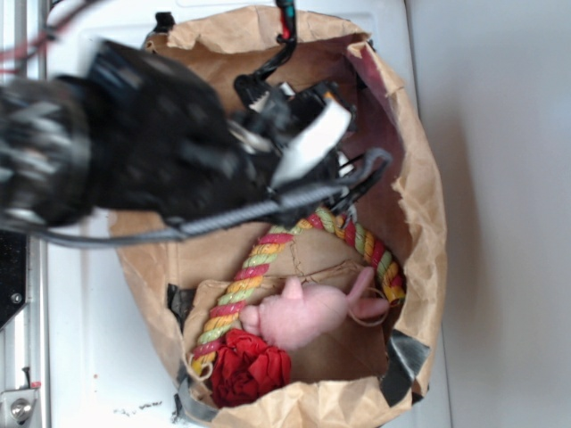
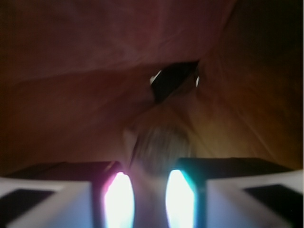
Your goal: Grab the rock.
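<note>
Reaching down into the brown paper bag (image 1: 419, 223), the gripper (image 2: 149, 199) appears in the wrist view as two pale fingers (image 2: 118, 199) with a narrow gap between them, so its jaws stand a little apart and hold nothing that can be seen. Just past that gap, on the bag's creased floor, lies the rock (image 2: 159, 145), a blurred grey-brown roundish lump; whether the fingertips touch it cannot be told. Beyond the rock, where the bag's walls fold together, a dark hole (image 2: 173, 80) shows in the paper. In the exterior view the black arm (image 1: 161, 152) crosses the bag's upper part and hides the rock entirely. Nearer the bag's lower rim a striped rope (image 1: 245, 285) of red, yellow and green strands curves across the floor. A pink plush toy (image 1: 308, 312) lies against the rope, and a red ruffled fabric ball (image 1: 250, 367) sits just beside the plush, close to the rim. The bag rests on a white surface (image 1: 80, 339).
</note>
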Controlling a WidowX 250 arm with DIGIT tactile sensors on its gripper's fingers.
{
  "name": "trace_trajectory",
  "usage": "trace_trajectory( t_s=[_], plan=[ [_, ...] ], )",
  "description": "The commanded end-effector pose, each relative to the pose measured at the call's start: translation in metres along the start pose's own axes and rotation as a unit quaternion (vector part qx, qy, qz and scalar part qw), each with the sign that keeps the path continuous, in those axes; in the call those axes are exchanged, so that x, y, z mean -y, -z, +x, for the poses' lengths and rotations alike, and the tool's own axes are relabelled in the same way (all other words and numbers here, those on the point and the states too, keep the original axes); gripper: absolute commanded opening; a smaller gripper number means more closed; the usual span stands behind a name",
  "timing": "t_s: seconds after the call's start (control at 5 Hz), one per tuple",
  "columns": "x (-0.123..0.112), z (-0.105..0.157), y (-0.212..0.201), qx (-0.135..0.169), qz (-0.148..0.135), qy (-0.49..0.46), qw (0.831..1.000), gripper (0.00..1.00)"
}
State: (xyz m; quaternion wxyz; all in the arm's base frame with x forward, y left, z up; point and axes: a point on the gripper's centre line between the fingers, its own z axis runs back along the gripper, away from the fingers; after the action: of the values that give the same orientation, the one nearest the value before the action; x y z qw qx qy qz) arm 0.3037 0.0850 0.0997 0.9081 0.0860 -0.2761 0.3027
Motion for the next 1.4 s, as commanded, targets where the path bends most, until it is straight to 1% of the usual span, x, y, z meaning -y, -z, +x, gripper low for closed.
trace_trajectory(
  t_s=[0.0, 0.2, 0.4, 0.6, 0.8, 1.2],
  plan=[
    [-0.015, 0.047, -0.071, -0.064, -0.043, 0.007, 0.997, 0.0],
    [-0.009, 0.051, -0.083, -0.118, -0.028, 0.009, 0.993, 0.0],
    [-0.004, 0.05, -0.092, -0.142, -0.023, 0.028, 0.989, 0.0],
    [-0.005, 0.048, -0.09, -0.13, -0.029, 0.028, 0.991, 0.0],
    [-0.006, 0.044, -0.078, -0.104, -0.028, 0.022, 0.994, 1.0],
    [-0.004, 0.029, -0.057, -0.055, -0.052, -0.006, 0.997, 1.0]
  ],
)
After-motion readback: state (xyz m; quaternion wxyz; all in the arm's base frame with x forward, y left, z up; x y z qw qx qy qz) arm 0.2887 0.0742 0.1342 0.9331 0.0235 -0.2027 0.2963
